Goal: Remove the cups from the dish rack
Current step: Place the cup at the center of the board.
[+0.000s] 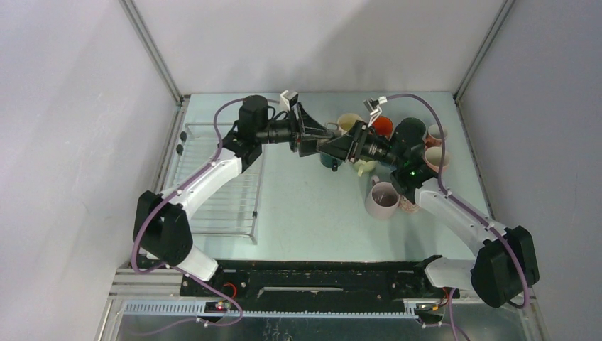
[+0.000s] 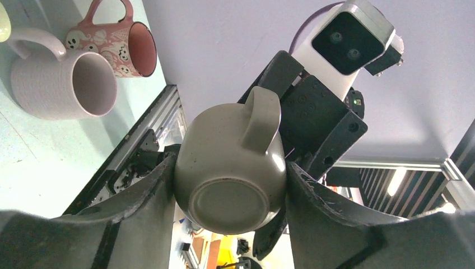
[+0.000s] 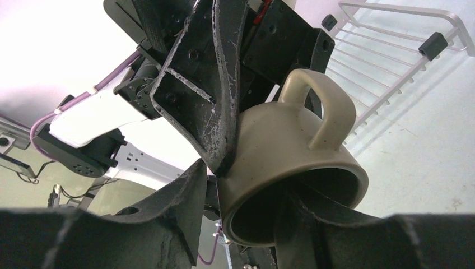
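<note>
A beige cup [image 2: 224, 140] hangs in the air above the table's middle, bottom toward the left wrist camera, and my left gripper [image 2: 229, 171] is shut on its sides. My right gripper [image 3: 246, 182] faces it, open. One of its fingers [image 3: 313, 224] reaches inside the cup [image 3: 280, 145], and the other stands outside the wall with a small gap. In the top view the two grippers, left [image 1: 318, 138] and right [image 1: 341, 147], meet nose to nose. The dish rack [image 1: 220, 213] lies at the left with no cup visible in it.
Cups stand on the table at the right: lilac-white [image 1: 384, 199], cream [image 1: 349, 122], orange [image 1: 384, 126], two pink ones [image 1: 434, 158], and a dark green one [image 1: 330, 162] under the grippers. The left wrist view shows the lilac mug [image 2: 61, 84] and a pink patterned mug [image 2: 120, 42].
</note>
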Controlling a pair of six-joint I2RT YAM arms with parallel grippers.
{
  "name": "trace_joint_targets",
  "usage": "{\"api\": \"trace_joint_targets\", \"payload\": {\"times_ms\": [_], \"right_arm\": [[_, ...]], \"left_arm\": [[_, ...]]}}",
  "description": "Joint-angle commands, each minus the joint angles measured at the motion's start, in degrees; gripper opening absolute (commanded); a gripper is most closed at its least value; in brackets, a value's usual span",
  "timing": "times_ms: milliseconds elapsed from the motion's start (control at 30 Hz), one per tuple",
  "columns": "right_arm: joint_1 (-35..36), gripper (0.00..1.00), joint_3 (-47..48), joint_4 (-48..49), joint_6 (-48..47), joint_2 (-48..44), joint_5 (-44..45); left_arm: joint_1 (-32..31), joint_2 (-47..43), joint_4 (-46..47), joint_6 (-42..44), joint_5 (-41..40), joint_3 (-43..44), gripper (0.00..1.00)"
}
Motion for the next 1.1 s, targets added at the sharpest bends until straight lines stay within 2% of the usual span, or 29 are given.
{"api": "trace_joint_targets", "payload": {"times_ms": [0,333,567,600,633,800,833,1000,1067], "right_arm": [[-1.05,0.49,-1.31,3.45,1.67,-2.66,-3.62],[-1.62,0.34,-2.17,3.84,1.58,-4.24,-4.73],[-1.56,0.0,-2.15,2.88,1.03,-4.64,-3.59],[-1.57,0.0,-2.17,2.37,0.7,-4.8,-3.19],[-1.56,0.0,-2.17,1.78,0.28,-4.96,-2.7],[-1.43,0.0,-1.25,-3.72,-3.04,-6.18,0.64],[-1.41,0.0,-0.83,-5.39,-3.99,-6.49,1.5],[-0.87,0.0,2.03,-16.54,-9.2,-7.36,6.1],[-0.41,0.0,3.61,-22.26,-11.43,-7.2,8.55]], "left_arm": [[-0.12,-0.82,5.82,-1.19,1.77,-1.16,0.0],[0.06,-0.8,7.69,-2.29,1.97,-2.1,0.0],[0.04,-0.86,8.1,-2.38,1.7,-2.19,0.0],[0.02,-0.82,8.08,-2.28,1.66,-2.14,0.04],[0.02,-1.0,8.09,-2.1,1.51,-2.1,0.13],[0.06,-1.7,6.37,-0.2,0.25,-1.64,0.92],[0.18,-1.97,4.39,1.3,-0.5,-1.26,0.99],[2.37,-4.74,-9.42,11.35,-6.9,0.45,1.0],[3.76,-6.18,-17.72,17.33,-12.03,1.76,1.0]]}}
